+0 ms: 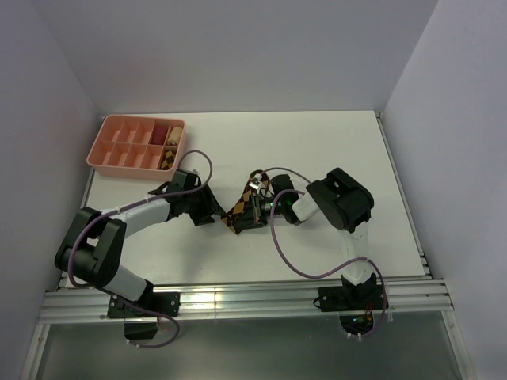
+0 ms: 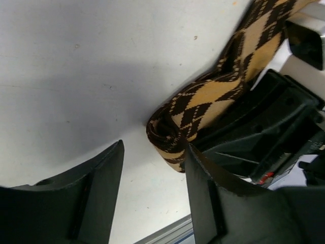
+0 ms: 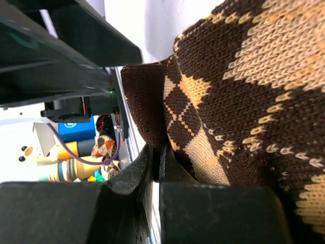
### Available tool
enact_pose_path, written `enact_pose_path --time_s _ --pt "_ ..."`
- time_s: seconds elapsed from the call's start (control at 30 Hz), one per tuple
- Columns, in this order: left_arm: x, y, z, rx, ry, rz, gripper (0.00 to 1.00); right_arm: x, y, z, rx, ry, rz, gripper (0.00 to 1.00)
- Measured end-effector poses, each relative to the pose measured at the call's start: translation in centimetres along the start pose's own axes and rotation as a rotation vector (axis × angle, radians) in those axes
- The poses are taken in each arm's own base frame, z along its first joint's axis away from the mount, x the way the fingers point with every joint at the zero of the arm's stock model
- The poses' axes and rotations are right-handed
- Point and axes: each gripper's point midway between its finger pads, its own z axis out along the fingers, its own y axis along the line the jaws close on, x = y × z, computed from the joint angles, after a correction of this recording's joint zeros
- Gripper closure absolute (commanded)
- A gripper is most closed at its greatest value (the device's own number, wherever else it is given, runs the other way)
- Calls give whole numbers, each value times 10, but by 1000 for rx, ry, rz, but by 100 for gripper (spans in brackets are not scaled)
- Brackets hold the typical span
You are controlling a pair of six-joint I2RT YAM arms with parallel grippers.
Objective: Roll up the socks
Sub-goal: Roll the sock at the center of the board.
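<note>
The socks (image 1: 244, 202) are dark brown with tan argyle diamonds and run as one strip from upper right down to lower left at mid-table. Their lower end is curled into a small roll (image 2: 170, 134) lying on the white table. My left gripper (image 2: 154, 147) is open, its fingers (image 2: 104, 193) just short of that roll and holding nothing. My right gripper (image 3: 158, 152) is shut, with the brown edge of the socks (image 3: 228, 96) pinched at its tips and the fabric draped over one finger. From above, the left gripper (image 1: 212, 212) and right gripper (image 1: 242, 218) nearly meet at the roll.
A pink divided tray (image 1: 119, 150) stands at the back left with a reddish roll (image 1: 158, 133) and a beige roll (image 1: 173, 133) in its compartments. The right gripper's black body (image 2: 264, 137) crowds the left gripper's right side. An aluminium rail (image 1: 238, 299) runs along the near table edge.
</note>
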Motion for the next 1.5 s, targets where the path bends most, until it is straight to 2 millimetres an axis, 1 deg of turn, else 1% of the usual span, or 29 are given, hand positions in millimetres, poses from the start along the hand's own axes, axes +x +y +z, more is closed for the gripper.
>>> enact_pose_path --time_s 0.03,0.17,0.23,0.27,0.3,0.33,0.4,0.43,0.5,0.53,0.63,0.7,0.73,0.9,1.03,1.17,1.27,1.4,1.43,1.5 --pt "2 1 2 -6 7 1 47 0 0 0 0 0 2 100" --pt "9 8 15 -33 39 1 51 1 -2 -1 6 6 14 100" --pt "9 4 18 -26 45 2 54 1 -3 -1 11 11 17 100" --pt "8 3 20 -27 46 5 55 1 -3 -1 14 16 17 98" --pt "8 2 22 -30 48 9 56 1 -3 -1 16 21 15 94" --pt "8 0 24 -30 51 11 58 1 -4 -1 22 26 14 84" --pt "7 -4 28 -32 55 19 60 0 -3 -2 34 31 7 77" --pt "7 -6 30 -33 59 22 63 0 -3 -2 44 29 -2 71" --pt "7 -8 33 -39 67 33 65 -2 -2 -6 80 20 -27 65" --pt "7 -9 35 -41 71 37 68 -4 0 -8 105 9 -50 61" --pt "6 -13 39 -51 80 50 74 -7 3 -14 204 -27 -127 56" --pt "6 -14 40 -60 85 62 75 -11 7 -20 286 -63 -197 54" --pt "6 -14 40 -66 87 71 74 -13 8 -23 330 -85 -234 53" --pt "5 -15 41 -85 100 93 73 -23 28 -33 531 -197 -474 50" --pt "4 -16 42 -98 115 104 73 -22 41 -28 649 -233 -655 50" --pt "4 -16 42 -105 122 113 73 -14 43 -19 734 -219 -775 51" --pt "4 -17 42 -110 126 116 73 -9 36 -9 780 -194 -830 51" --pt "4 -17 42 -115 132 121 73 -2 12 1 861 -141 -875 52" --pt "4 -17 42 -116 133 121 73 -2 7 2 882 -136 -885 52" --pt "3 -17 42 -116 131 128 73 -6 5 4 915 -147 -908 53"
